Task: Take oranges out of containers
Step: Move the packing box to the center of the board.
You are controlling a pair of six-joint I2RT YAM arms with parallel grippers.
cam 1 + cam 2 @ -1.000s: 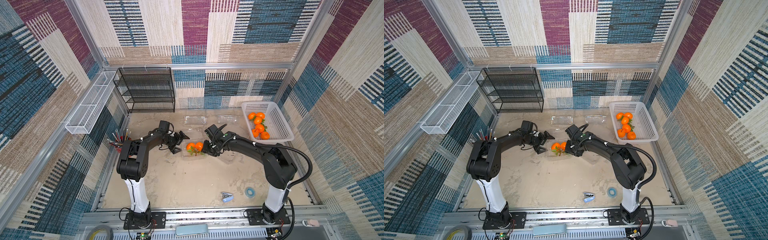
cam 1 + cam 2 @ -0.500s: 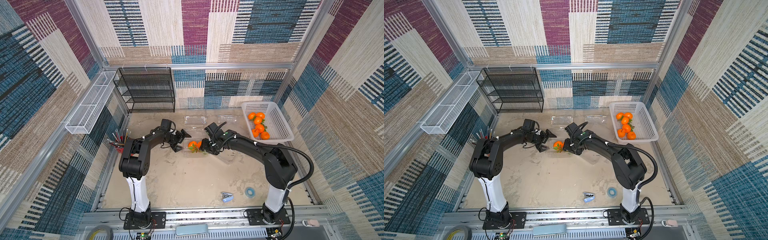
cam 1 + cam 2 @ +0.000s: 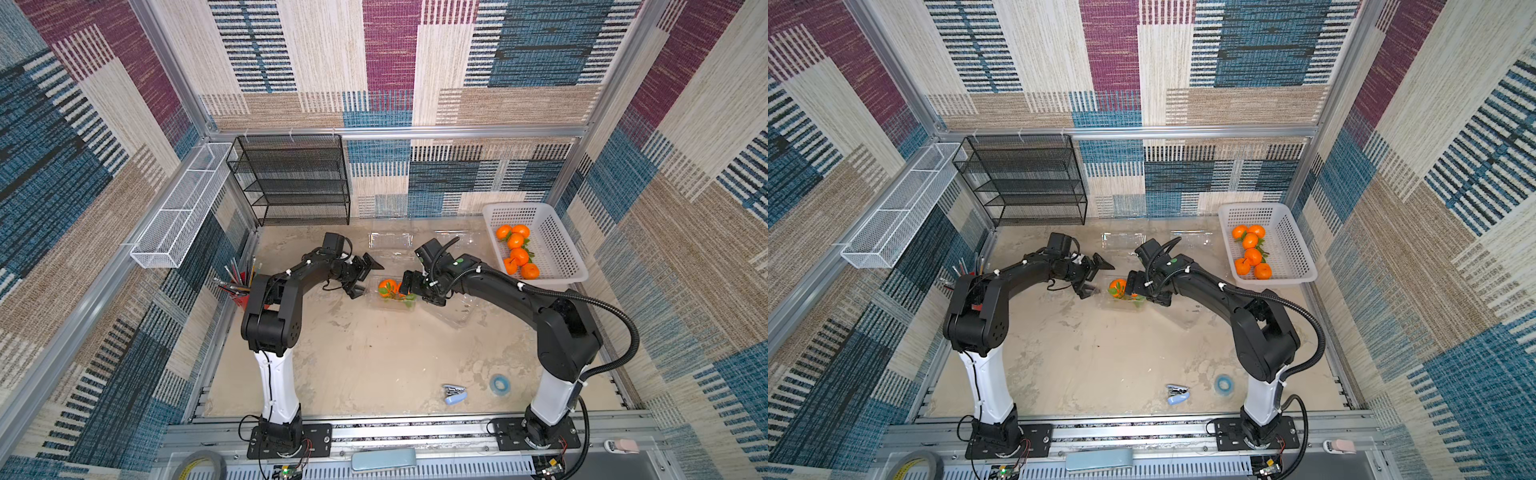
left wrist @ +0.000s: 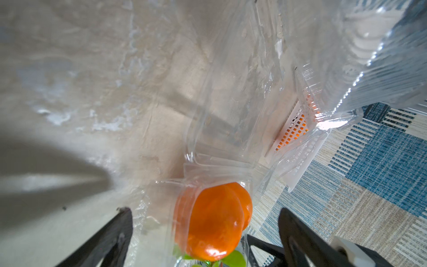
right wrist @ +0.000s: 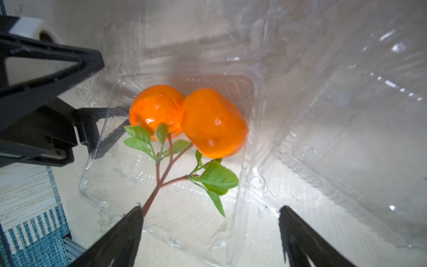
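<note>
You see glossy, smooth oranges (image 5: pixel 213 122) in a thin, clear, shiny plastic container (image 5: pixel 182 215); your table (image 3: pixel 353 361) looks matt, mottled and rough.

Right gripper (image 5: pixel 210 209) jaws now spread wide from half shut, shifted closer over the oranges (image 3: pixel 388 287), partly hiding one in both top views.

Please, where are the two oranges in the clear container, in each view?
Top view: the two oranges mid-picture, between left arm and right arm.
Top view: oranges there too, one half hidden by the right arm.
Left wrist: oranges behind clear plastic, ahead of the left end effector.
Right wrist: oranges side by side, ahead of the right end effector.
Shared landmark: the clear container around them.
</note>
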